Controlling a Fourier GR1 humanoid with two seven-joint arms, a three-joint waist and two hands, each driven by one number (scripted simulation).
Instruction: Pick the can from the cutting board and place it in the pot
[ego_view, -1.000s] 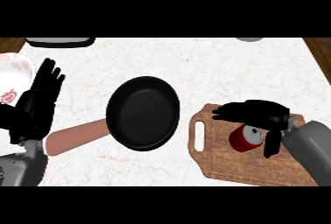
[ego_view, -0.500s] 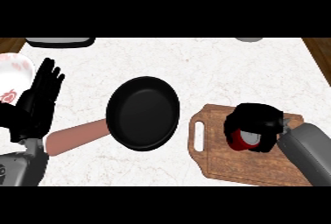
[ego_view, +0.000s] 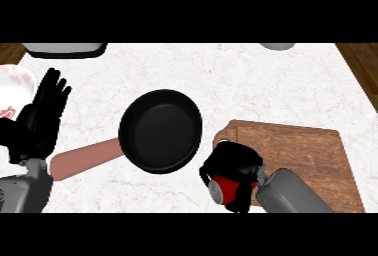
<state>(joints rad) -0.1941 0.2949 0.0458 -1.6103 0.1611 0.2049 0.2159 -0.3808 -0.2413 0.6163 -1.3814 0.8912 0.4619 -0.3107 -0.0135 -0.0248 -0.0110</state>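
One can (ego_view: 225, 189) in curled right hand (ego_view: 232, 167); one pot (ego_view: 161, 131), one cutting board (ego_view: 295, 152); left hand (ego_view: 40, 122) open-fingered

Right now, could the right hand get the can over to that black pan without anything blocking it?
Probably yes. The right hand is curled round the can at the board's left edge, and the pan lies open just beside it with nothing between.

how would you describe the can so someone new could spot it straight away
Start at the brown wooden cutting board on the right of the white marble counter. Off its near left corner, the right hand has its fingers curled round the can. It is the only red and silver object, beside the black pan.
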